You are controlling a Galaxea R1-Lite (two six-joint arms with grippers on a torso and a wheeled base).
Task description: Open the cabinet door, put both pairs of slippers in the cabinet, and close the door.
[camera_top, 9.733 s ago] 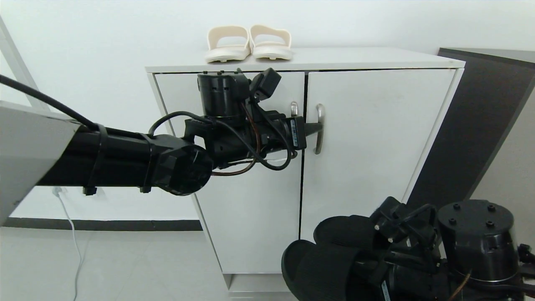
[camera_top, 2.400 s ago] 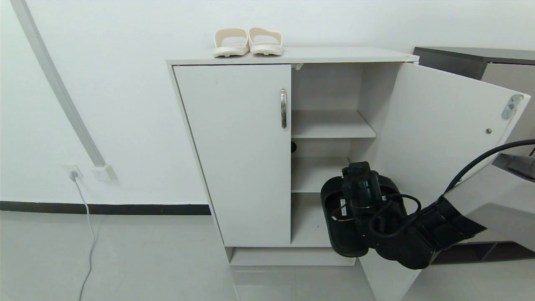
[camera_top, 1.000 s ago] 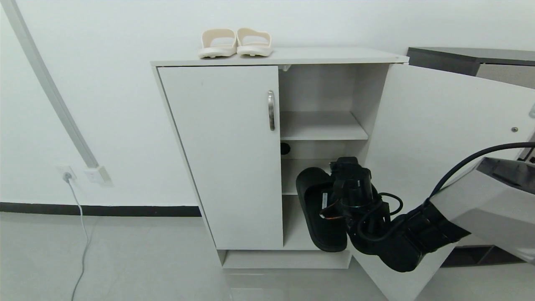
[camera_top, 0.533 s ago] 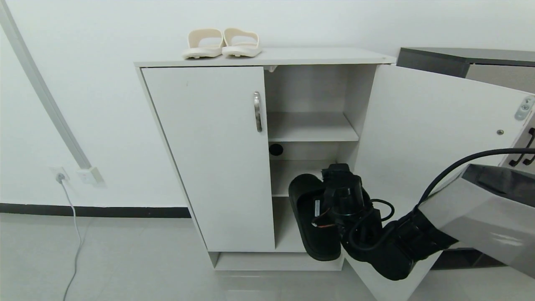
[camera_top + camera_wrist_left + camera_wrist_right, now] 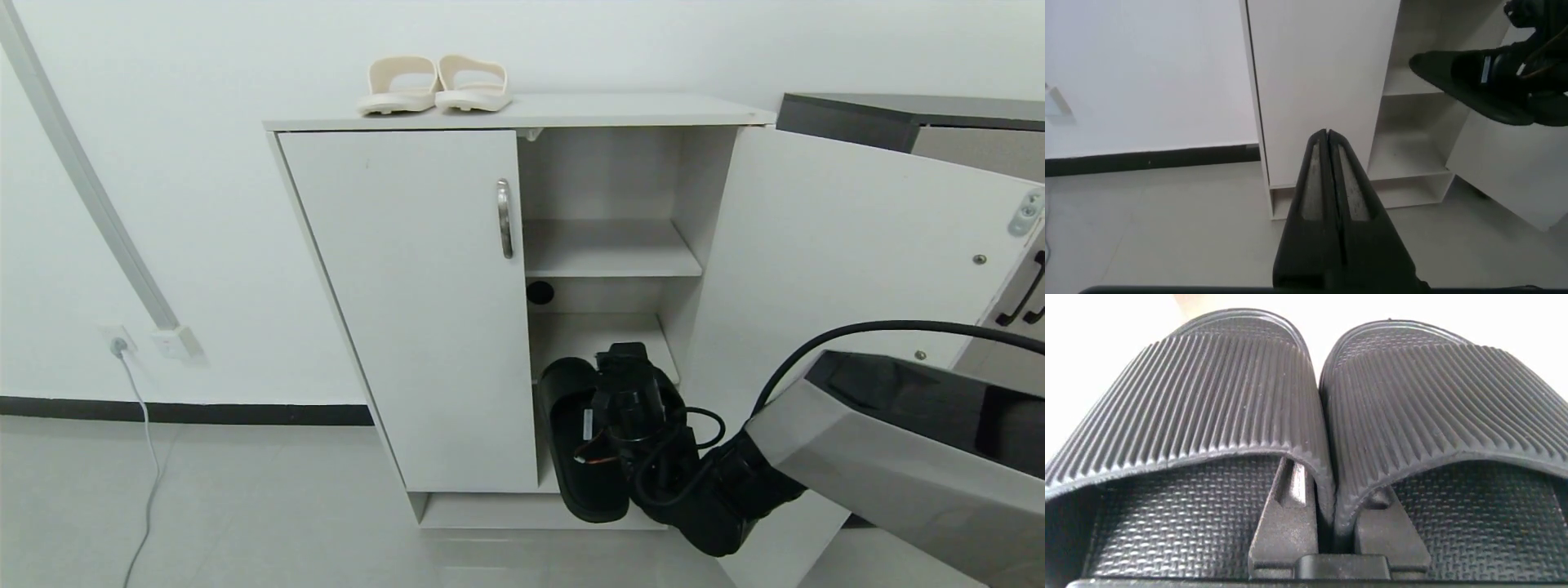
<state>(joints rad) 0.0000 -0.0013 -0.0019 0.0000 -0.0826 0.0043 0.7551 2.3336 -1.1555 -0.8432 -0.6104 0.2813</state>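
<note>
Door (image 5: pixel 833 269) open; right end effector (image 5: pixel 1333 518) pinches the black slippers (image 5: pixel 571 441), seemingly at the bottom shelf (image 5: pixel 1404 159); cream pair (image 5: pixel 434 82) waits on top.

Closed end effector (image 5: pixel 1327 175) facing cabinet (image 5: pixel 1323 82)

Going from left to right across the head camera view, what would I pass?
wall socket → closed left cabinet door → black slippers → open right cabinet door
</note>
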